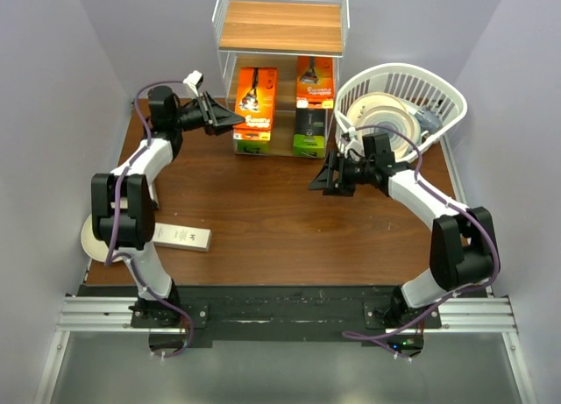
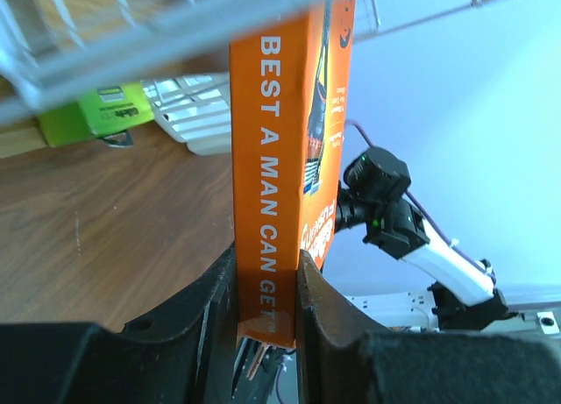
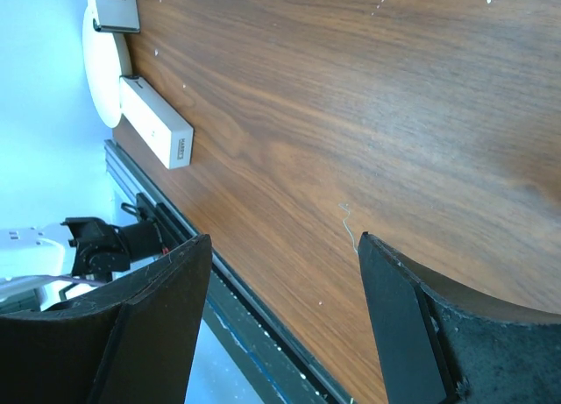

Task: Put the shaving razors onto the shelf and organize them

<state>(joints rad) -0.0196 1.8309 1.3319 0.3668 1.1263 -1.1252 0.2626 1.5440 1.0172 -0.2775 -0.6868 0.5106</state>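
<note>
Left wrist: left end effector (image 2: 266,283) pinches orange card (image 2: 282,141) reading "BEST A MAN CAN GET"; right end effector (image 3: 285,251) wide.

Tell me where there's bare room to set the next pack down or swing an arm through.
The shelf's top board is bare. The table is open between the white box and the right pincer. Crowded: the low tier, with black-and-green boxes, and the basket corner.
</note>
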